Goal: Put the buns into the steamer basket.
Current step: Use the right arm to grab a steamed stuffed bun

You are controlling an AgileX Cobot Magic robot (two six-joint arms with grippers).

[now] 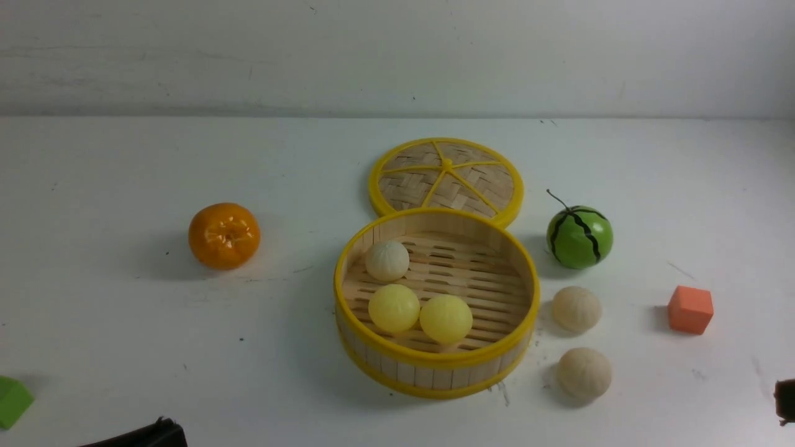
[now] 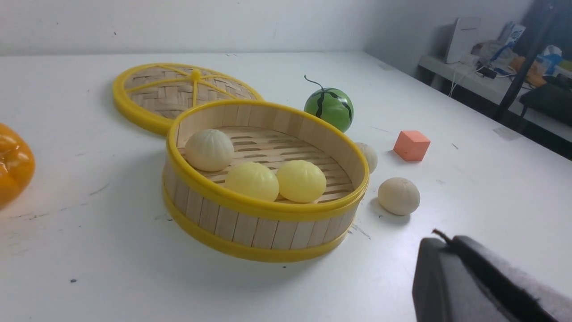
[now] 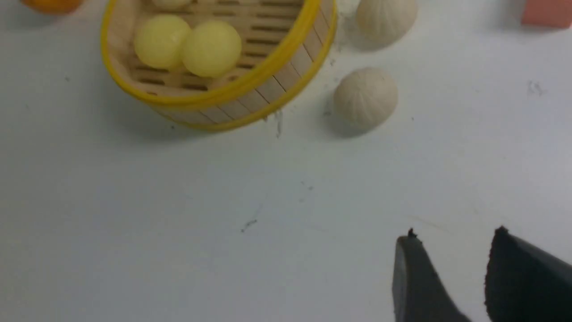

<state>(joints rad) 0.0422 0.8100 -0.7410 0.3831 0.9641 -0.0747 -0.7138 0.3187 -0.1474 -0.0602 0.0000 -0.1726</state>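
The steamer basket [image 1: 525, 273] stands mid-table. It holds one cream pleated bun [image 1: 387, 260] and two pale yellow buns [image 1: 394, 308] [image 1: 446, 318]. Two more cream pleated buns lie on the table to its right, one farther [image 1: 576, 308] and one nearer [image 1: 584, 372]. My left gripper [image 2: 447, 239] is shut and empty, raised at the front left [image 1: 163, 426]. My right gripper [image 3: 453, 237] is open and empty, with a bare gap between its fingers, at the front right edge [image 1: 784, 399]. The nearer table bun also shows in the right wrist view [image 3: 365, 96], well apart from the fingers.
The woven yellow-rimmed lid [image 1: 446, 179] lies flat behind the basket. A glossy orange [image 1: 223, 235] sits to the left. A green striped watermelon ball [image 1: 579, 236] and an orange-pink cube [image 1: 690, 309] sit to the right. A green block [image 1: 12, 401] lies at the front left edge.
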